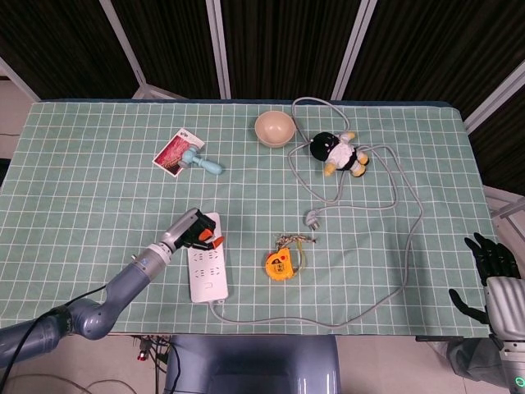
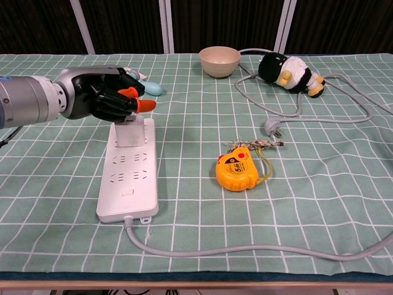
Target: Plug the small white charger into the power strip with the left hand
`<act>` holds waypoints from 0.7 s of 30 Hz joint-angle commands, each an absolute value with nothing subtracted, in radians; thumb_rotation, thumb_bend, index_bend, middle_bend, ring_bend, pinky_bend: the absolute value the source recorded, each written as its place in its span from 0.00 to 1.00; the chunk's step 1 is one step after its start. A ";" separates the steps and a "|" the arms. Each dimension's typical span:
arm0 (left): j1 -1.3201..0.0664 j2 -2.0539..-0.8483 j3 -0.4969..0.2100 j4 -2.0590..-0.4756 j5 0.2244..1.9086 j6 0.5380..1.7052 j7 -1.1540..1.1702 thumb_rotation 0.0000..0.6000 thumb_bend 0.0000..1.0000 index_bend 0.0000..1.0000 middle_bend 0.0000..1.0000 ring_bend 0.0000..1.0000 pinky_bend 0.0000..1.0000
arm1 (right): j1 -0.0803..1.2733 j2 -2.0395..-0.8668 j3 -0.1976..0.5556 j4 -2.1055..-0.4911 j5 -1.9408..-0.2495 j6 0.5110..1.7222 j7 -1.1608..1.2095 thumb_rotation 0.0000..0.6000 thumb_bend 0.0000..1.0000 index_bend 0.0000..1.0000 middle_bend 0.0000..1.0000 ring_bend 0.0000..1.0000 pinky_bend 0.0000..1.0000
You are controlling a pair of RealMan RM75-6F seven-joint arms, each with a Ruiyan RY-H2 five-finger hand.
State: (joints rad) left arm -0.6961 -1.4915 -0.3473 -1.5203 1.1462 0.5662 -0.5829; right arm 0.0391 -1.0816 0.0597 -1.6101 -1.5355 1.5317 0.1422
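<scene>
Head view first: the left hand (image 1: 195, 231) sits over the far end of the white power strip (image 1: 209, 274), its dark fingers curled in with orange tips showing, while the right hand (image 1: 490, 264) waits off the counter's (image 1: 98, 205) near right corner, fingers loosely apart and holding nothing. A yellow tape measure (image 1: 280, 263) lies just right of the strip, and the strip's grey cable (image 1: 394, 197) loops away past a loose plug (image 1: 312, 218) toward a penguin toy (image 1: 340, 153) and a beige bowl (image 1: 274, 128). Chest view: the small white charger (image 2: 128, 131) stands at the strip's far end, apparently seated in or resting on the top socket — I cannot tell how deep it sits. The left hand's fingers are bunched together just above the charger; whether they pinch it or merely hover is unclear from here. The risk, as I judge it, is a half-seated charger: if the hand lifts with a finger catching the body, it could tip out or drag the light strip sideways — and pushing down off-centre could bend the prongs against the socket face.
</scene>
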 commanded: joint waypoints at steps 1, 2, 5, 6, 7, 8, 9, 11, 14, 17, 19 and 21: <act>-0.699 -1.492 -0.341 -1.519 1.146 0.568 -0.582 1.00 0.33 0.93 1.00 1.00 1.00 | 0.039 -1.082 0.060 -1.611 -1.535 1.532 0.143 1.00 0.35 0.07 0.00 0.00 0.00; -0.700 -1.492 -0.338 -1.518 1.145 0.569 -0.581 1.00 0.33 0.93 1.00 1.00 1.00 | 0.039 -1.081 0.060 -1.611 -1.535 1.532 0.143 1.00 0.35 0.07 0.00 0.00 0.00; -0.700 -1.489 -0.333 -1.518 1.142 0.576 -0.578 1.00 0.33 0.93 1.00 1.00 1.00 | 0.039 -1.081 0.061 -1.611 -1.535 1.532 0.143 1.00 0.35 0.07 0.00 0.00 0.00; -0.699 -1.488 -0.331 -1.517 1.139 0.579 -0.578 1.00 0.33 0.93 1.00 1.00 1.00 | 0.039 -1.081 0.060 -1.611 -1.535 1.532 0.144 1.00 0.35 0.07 0.00 0.00 0.00; -0.699 -1.487 -0.329 -1.517 1.135 0.580 -0.578 1.00 0.33 0.93 1.00 1.00 1.00 | 0.039 -1.081 0.061 -1.611 -1.534 1.532 0.144 1.00 0.35 0.07 0.00 0.00 0.00; -0.698 -1.487 -0.327 -1.516 1.133 0.582 -0.577 1.00 0.33 0.93 1.00 1.00 1.00 | 0.039 -1.082 0.061 -1.610 -1.535 1.532 0.143 1.00 0.35 0.07 0.00 0.00 0.00; -0.698 -1.488 -0.324 -1.514 1.132 0.584 -0.574 1.00 0.33 0.93 1.00 1.00 1.00 | 0.039 -1.082 0.061 -1.610 -1.535 1.532 0.143 1.00 0.35 0.07 0.00 0.00 0.00; -0.698 -1.490 -0.321 -1.511 1.126 0.587 -0.573 1.00 0.33 0.93 1.00 1.00 1.00 | 0.039 -1.082 0.061 -1.611 -1.535 1.532 0.143 1.00 0.35 0.07 0.00 0.00 0.00; -0.702 -1.494 -0.315 -1.510 1.123 0.587 -0.570 1.00 0.33 0.93 1.00 1.00 1.00 | 0.039 -1.083 0.062 -1.610 -1.536 1.534 0.144 1.00 0.35 0.07 0.00 0.00 0.00; -0.704 -1.498 -0.312 -1.507 1.121 0.591 -0.568 1.00 0.33 0.93 1.00 1.00 1.00 | 0.039 -1.083 0.061 -1.607 -1.536 1.534 0.147 1.00 0.35 0.07 0.00 0.00 0.00; -0.703 -1.501 -0.314 -1.508 1.120 0.601 -0.570 1.00 0.33 0.93 1.00 1.00 1.00 | 0.039 -1.083 0.062 -1.608 -1.537 1.535 0.147 1.00 0.35 0.07 0.00 0.00 0.00; -0.701 -1.502 -0.317 -1.512 1.126 0.618 -0.569 1.00 0.33 0.93 1.00 1.00 1.00 | 0.039 -1.082 0.062 -1.610 -1.535 1.533 0.147 1.00 0.35 0.07 0.00 0.00 0.00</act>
State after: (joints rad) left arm -0.7023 -1.5008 -0.3150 -1.5098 1.1228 0.6105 -0.5695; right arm 0.0389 -1.0824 0.0615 -1.6098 -1.5353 1.5330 0.1474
